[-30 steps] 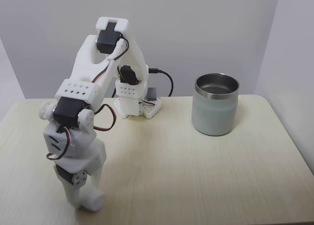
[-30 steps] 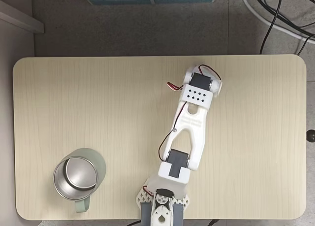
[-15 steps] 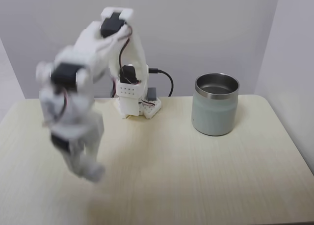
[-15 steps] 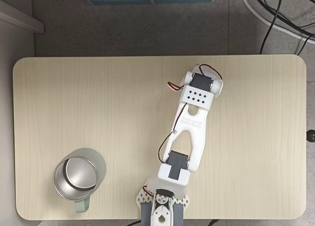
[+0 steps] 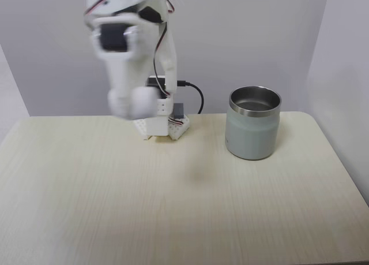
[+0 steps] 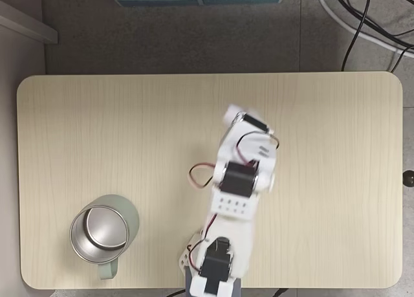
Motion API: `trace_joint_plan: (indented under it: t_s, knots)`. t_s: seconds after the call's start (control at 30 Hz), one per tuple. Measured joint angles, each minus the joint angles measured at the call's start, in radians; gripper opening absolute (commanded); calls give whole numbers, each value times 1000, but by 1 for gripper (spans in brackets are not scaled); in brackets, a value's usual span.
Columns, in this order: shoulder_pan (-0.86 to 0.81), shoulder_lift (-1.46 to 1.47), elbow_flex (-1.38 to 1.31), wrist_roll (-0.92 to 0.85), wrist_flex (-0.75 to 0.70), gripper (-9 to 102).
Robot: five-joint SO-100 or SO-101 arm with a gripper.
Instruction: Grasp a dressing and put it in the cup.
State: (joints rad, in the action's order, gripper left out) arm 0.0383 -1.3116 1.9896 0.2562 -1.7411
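On pale woodgrain table (image 5: 86,207), squat steel-rimmed cup (image 5: 253,130), blurred white tool (image 5: 130,102).

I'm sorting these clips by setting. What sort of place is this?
Probably a home or office corner set up for robot trials: a small pale wooden table with a white hobby arm and a steel cup on it, against a bare wall, with loose cables on grey floor tiles.

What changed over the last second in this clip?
The arm lifted off the table and swung back toward its base; its hand, blurred, now hangs high, apparently with the dressing in it. The cup stayed put, with nothing visible inside.
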Motion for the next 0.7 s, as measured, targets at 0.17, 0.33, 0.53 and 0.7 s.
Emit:
trace_joint_plan:
  t_s: [0.17,0.33,0.53,0.7]
  knots:
    - [261,67,-49,-149,-5,0]
    - [548,184,-123,-291,-11,0]
    - [908,287,-186,-459,-44,1]
    - [1094,321,-285,-554,-49,0]
